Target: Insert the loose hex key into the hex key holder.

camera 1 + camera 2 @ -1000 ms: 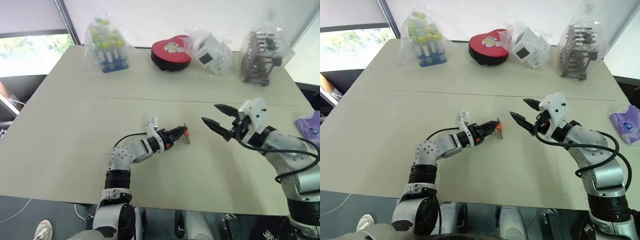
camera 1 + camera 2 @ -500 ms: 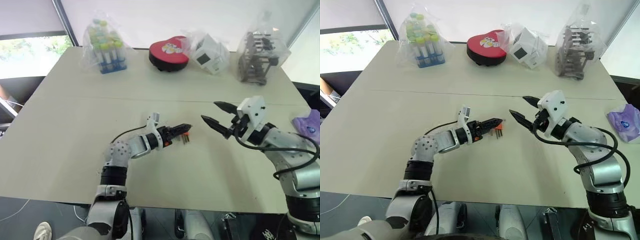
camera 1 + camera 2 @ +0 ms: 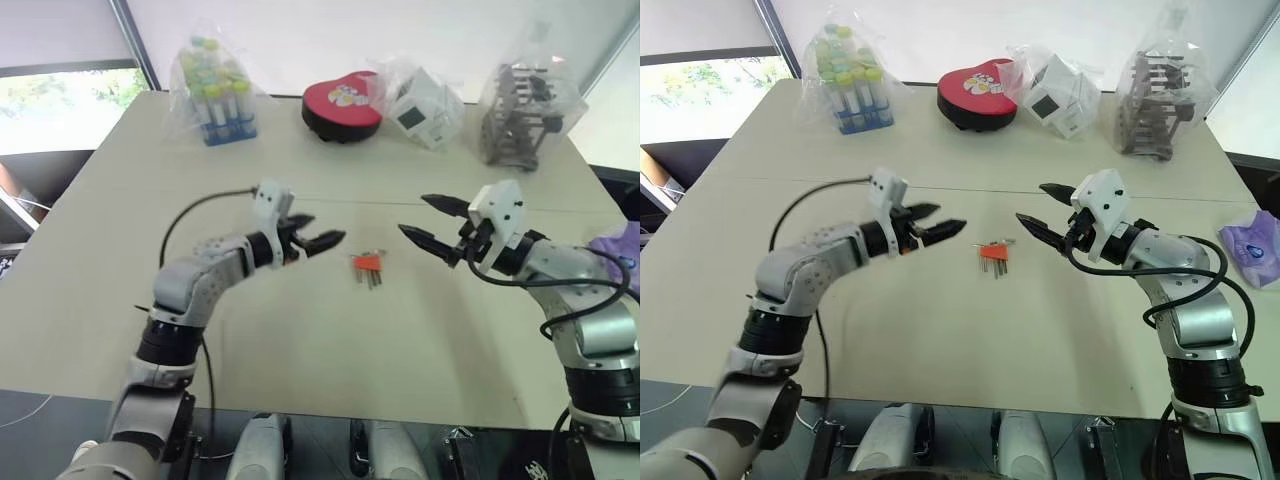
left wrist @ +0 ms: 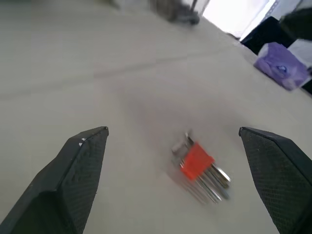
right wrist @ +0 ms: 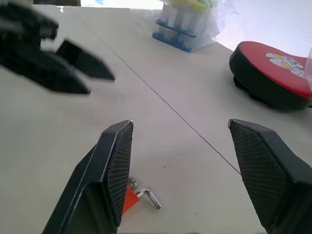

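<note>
The hex key holder, a small orange block with thin grey keys sticking out toward me, lies on the table between my two grippers. A thin L-shaped grey key, which I take for the loose hex key, rests at the holder's far end. I cannot tell whether it sits in the holder. My left gripper hovers open above the table, just left of the holder, touching nothing. My right gripper hangs open to the holder's right, pointing at it, with nothing between its fingers.
Along the table's far edge stand a bag of capped tubes, a red heart-shaped tin, a bagged white box and a bagged dark rack. A purple packet lies at the right edge.
My left gripper has let go of the holder, opened wide, rolled, and lifted back to the left. The holder now lies alone on the table. The right gripper has hardly moved.
</note>
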